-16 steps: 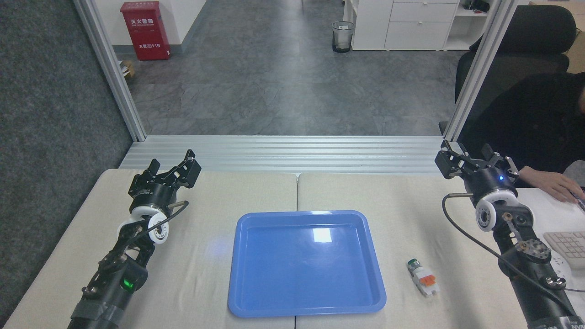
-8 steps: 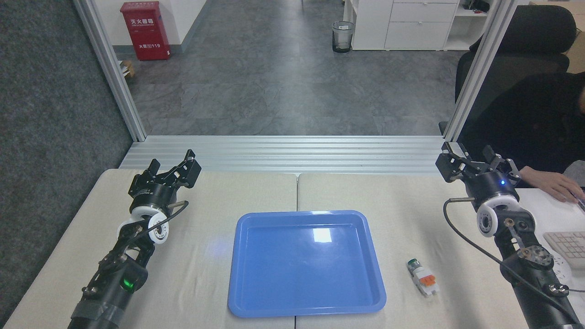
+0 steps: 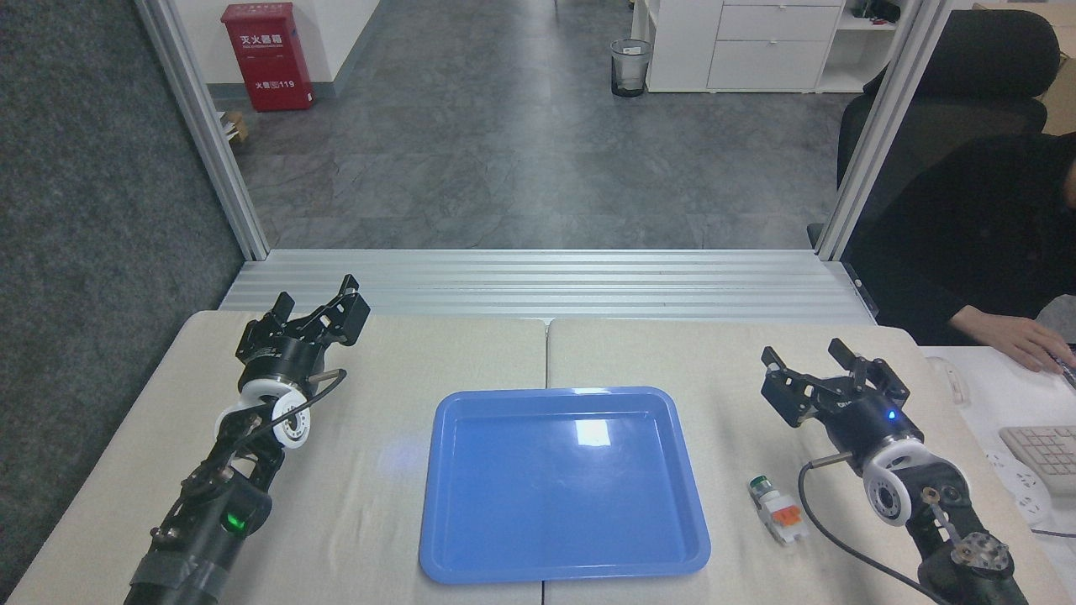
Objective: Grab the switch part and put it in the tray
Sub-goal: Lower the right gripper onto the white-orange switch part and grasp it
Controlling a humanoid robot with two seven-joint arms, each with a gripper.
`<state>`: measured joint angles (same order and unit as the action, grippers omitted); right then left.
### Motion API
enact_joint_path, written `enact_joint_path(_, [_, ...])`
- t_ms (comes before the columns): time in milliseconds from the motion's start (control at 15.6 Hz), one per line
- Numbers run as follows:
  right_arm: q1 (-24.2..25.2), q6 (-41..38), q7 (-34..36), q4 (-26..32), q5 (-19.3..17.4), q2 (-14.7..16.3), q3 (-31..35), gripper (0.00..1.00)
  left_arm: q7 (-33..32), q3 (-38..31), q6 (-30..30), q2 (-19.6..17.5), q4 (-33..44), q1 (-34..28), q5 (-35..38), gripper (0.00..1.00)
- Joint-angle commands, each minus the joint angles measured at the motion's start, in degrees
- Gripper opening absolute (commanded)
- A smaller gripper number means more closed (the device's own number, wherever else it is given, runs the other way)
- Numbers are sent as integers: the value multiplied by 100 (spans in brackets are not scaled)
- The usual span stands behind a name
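Item: small white plastic switch part (image 3: 778,511) with an orange middle piece and a round green-and-black capped end. Location: lying flat on the beige desk (image 3: 370,470), just beside the right rim of the large shallow glossy blue plastic tray (image 3: 565,563), outside it. Long axis: runs slantwise, capped end pointing away from the robot and slightly left, white end toward the near edge.

Item: right tool (image 3: 820,374), black, two-fingered. Position: beyond the part and a little to its right, apart from it. This arm is much the nearer of the two. State: fingers spread wide, holding nothing, touching nothing. Judged requirement: draw back toward the near edge and leftward, descend, and close across the part's narrow width.

Item: left tool (image 3: 324,313). Position: far side of the tray, well apart from the part. State: fingers parted, empty.
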<state>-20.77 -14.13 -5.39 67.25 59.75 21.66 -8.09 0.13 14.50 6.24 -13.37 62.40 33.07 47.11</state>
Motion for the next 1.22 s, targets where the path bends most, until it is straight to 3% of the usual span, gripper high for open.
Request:
enact_joint_path(0, [951, -47, 55, 342, 80, -12, -25, 99, -4, 0, 0, 1, 0, 6, 0, 100])
enact_joint_path(513, [1813, -27, 565, 236, 81, 76, -175, 98, -4, 0, 0, 1, 0, -2, 0, 100])
enact_joint_path(705, [2041, -362, 582, 253, 107, 58, -219, 87, -4, 0, 0, 1, 0, -2, 0, 100])
enact_joint_path(769, [2042, -318, 582, 253, 124, 58, -297, 77, -4, 0, 0, 1, 0, -2, 0, 100])
enact_joint_path(897, [2051, -309, 600, 279, 203, 76, -298, 34, -4, 0, 0, 1, 0, -2, 0, 100])
enact_joint_path(962, [2042, -318, 644, 297, 195, 76, -246, 0, -4, 0, 0, 1, 0, 6, 0, 100])
enact_joint_path(1154, [1850, -65, 644, 472, 169, -3, 131, 0, -4, 0, 0, 1, 0, -2, 0, 100])
